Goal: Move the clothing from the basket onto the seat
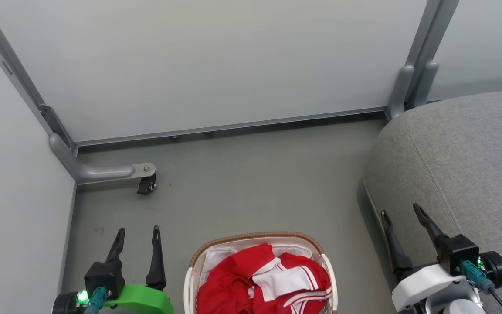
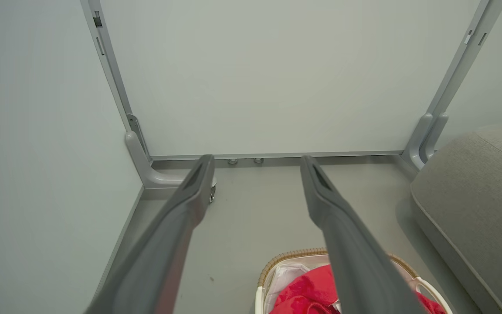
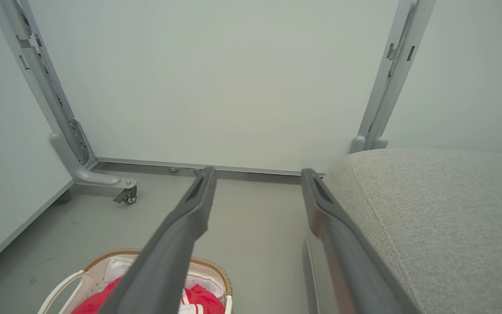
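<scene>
Two empty grippers, one filled basket, one grey seat.

At the left, the left gripper (image 1: 139, 229) on its green mount spreads two long, dark, tapering fingers wide over the smooth floor (image 1: 255, 183), holding nothing. Beside it on the floor, the oval cream plastic basket (image 1: 233, 237), with a brown woven rim and a white liner, holds the clothing (image 1: 229, 283): crumpled red fabric with white striped trim, piece count unclear. The right gripper (image 1: 399, 209), also wide and empty, hangs at the edge of the rounded, seamed, woven seat (image 1: 473, 152).
</scene>
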